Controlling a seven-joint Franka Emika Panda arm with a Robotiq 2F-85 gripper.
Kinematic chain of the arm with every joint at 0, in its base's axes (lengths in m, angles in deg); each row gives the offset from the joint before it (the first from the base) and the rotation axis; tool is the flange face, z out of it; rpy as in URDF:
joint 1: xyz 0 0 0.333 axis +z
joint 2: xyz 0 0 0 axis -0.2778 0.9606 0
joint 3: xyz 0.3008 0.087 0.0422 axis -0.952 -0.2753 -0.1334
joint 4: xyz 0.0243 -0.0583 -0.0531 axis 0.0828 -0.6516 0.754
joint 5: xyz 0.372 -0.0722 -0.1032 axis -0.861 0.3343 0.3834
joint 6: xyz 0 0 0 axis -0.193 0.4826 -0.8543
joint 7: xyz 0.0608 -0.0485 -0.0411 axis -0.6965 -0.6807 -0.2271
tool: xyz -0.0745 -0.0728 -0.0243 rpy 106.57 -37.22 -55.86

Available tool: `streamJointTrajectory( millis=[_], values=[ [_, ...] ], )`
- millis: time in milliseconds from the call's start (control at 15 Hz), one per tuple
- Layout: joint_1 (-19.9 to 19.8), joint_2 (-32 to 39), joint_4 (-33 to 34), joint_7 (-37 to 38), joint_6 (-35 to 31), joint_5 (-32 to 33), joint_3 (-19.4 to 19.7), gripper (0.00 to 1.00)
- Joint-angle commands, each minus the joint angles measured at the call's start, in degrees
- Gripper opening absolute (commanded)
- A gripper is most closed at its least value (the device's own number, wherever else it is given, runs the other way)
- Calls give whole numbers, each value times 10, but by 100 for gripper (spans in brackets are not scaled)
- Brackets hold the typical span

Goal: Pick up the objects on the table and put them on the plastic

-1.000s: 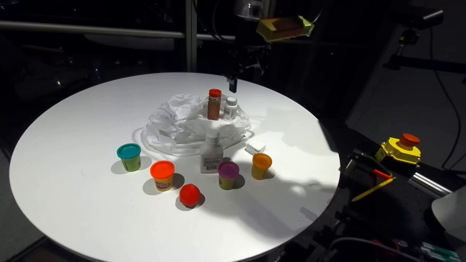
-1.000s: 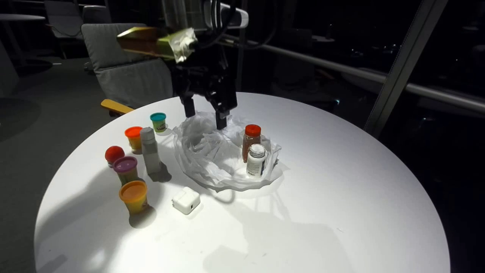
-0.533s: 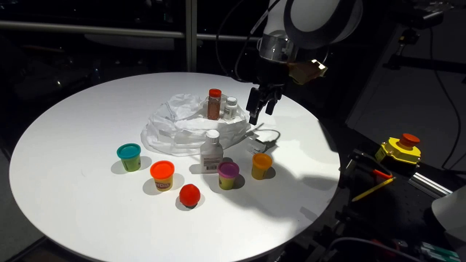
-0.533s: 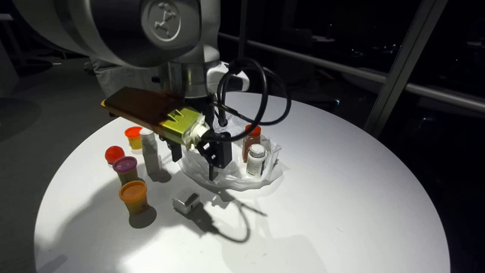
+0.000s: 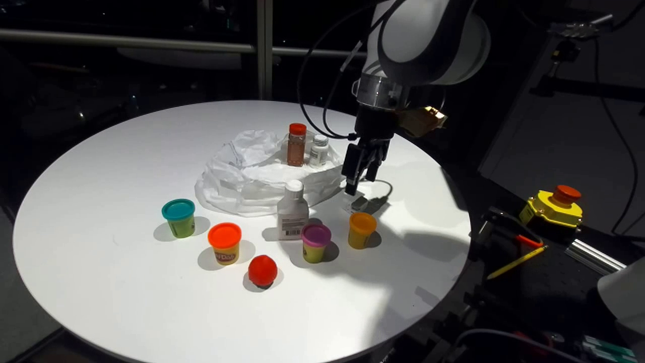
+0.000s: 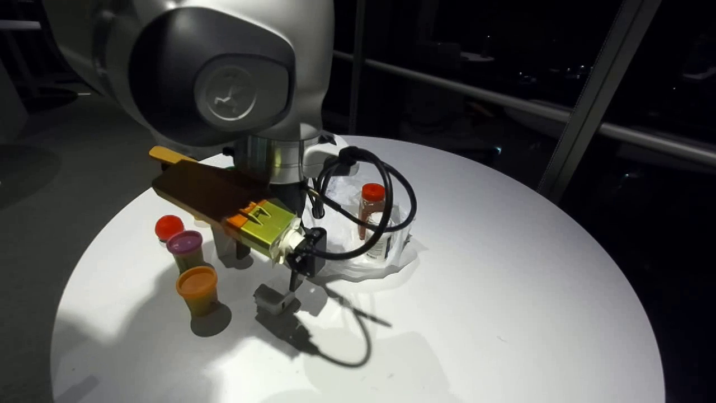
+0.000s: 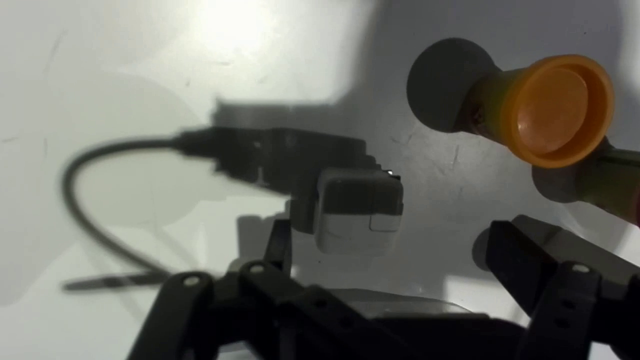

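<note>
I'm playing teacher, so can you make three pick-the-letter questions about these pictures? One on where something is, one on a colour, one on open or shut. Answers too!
1. Where is the red-capped bottle?
A) On the floor
B) On the plastic sheet
C) Up in the air

2. What colour is the lid of the cup nearest the white block?
A) Orange
B) Teal
C) Purple

3. How is the end effector?
A) Shut on the white block
B) Shut on nothing
C) Open, holding nothing

1 B: its base sits on wrinkly plastic in an exterior view.
2 A: the wrist view shows that orange lid.
3 C: the wrist view shows its jaws wide apart, gripping nothing.
</note>
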Motion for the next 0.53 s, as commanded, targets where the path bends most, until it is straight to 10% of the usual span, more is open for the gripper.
streamJointTrajectory(
  millis=[0, 400, 467],
  values=[
    [-2, 40, 24, 5, -5, 11, 3, 100],
    [-6, 76, 53, 9, -5, 11, 2, 99],
    [-5, 80, 57, 11, -5, 14, 4, 74]
  ],
)
